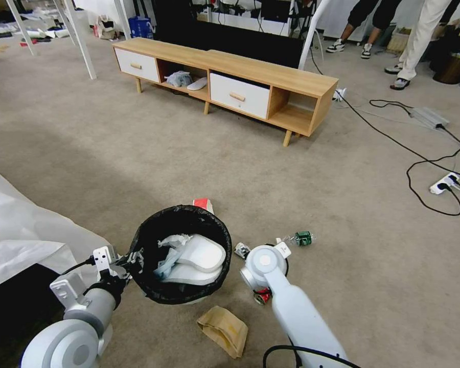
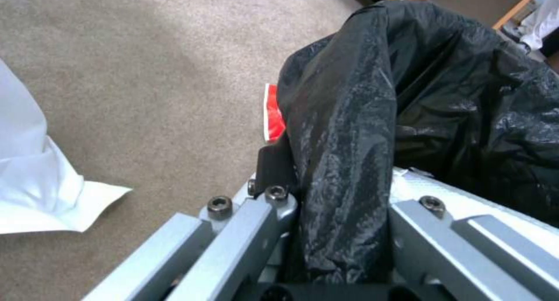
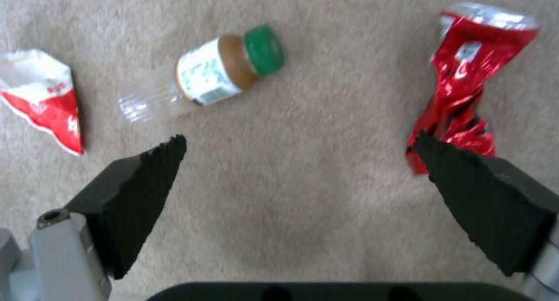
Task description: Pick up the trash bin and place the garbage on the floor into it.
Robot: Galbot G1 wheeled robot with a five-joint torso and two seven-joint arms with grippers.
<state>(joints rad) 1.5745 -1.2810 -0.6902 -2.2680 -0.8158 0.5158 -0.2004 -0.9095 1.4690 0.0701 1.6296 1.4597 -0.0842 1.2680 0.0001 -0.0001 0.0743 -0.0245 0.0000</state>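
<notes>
Between the wide-open fingers of the right gripper [image 3: 297,150] there's just bare floor [image 3: 303,196]; a can [image 3: 466,74] sits against one pad, half hidden behind it, with a bottle [image 3: 215,74] and a packet [image 3: 43,95] just past the other. In the head view that gripper is tucked under its own wrist. The left gripper [image 2: 338,213] is clamped on the bin [image 1: 181,253] rim, which is all black bag there, and holds it beside the right arm.

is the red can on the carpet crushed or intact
Crushed. The right wrist view shows the red metal can crumpled and twisted, lying on the beige carpet beside one pad of the open right gripper.
</notes>
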